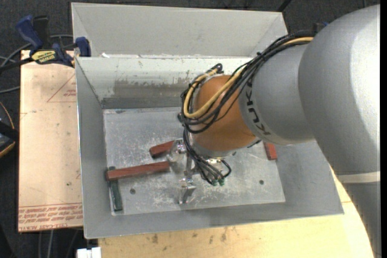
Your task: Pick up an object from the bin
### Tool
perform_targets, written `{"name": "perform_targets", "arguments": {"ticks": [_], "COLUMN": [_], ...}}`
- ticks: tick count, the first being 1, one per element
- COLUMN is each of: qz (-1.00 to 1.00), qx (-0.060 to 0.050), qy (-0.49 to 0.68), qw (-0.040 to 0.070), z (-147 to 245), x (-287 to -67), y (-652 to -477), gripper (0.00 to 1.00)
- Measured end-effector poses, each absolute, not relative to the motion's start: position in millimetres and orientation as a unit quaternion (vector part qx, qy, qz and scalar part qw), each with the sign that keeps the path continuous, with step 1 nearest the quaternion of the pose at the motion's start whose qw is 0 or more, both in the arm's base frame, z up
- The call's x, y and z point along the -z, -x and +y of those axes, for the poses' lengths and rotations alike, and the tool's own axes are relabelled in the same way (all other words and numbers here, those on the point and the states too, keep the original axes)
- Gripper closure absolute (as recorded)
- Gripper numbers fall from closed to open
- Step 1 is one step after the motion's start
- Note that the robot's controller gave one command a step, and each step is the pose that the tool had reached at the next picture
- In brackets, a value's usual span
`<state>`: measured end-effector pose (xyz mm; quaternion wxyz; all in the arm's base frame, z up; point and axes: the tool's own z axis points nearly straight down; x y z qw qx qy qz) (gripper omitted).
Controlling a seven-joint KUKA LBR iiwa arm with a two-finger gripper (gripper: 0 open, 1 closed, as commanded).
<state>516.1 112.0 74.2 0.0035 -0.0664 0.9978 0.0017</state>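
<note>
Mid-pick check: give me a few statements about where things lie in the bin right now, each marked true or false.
1. A long reddish-brown bar lies on the floor of the bin, to the view's left of the gripper. True.
2. The dark green stick lies in the far right corner. False: it lies near the front left corner, by the bar's left end.
3. A small red piece lies to the view's right of the arm's orange cover. True.
4. The short reddish-brown block rests on the green stick. False: it lies apart from it, beside the bar's right end.
</note>
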Motion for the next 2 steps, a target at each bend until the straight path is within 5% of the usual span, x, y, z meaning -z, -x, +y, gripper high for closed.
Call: {"name": "perform_targets", "arguments": {"ticks": [1, 2], "qz": [0.996, 0.993], "qx": [0.003, -0.002], "qy": [0.094, 0.118], "qw": [-0.004, 0.006], "z": [134.9, 164.6], "x": [-73.3, -77.6], "y": [-541.8, -578.8], "gripper": [0.00, 1.00]}}
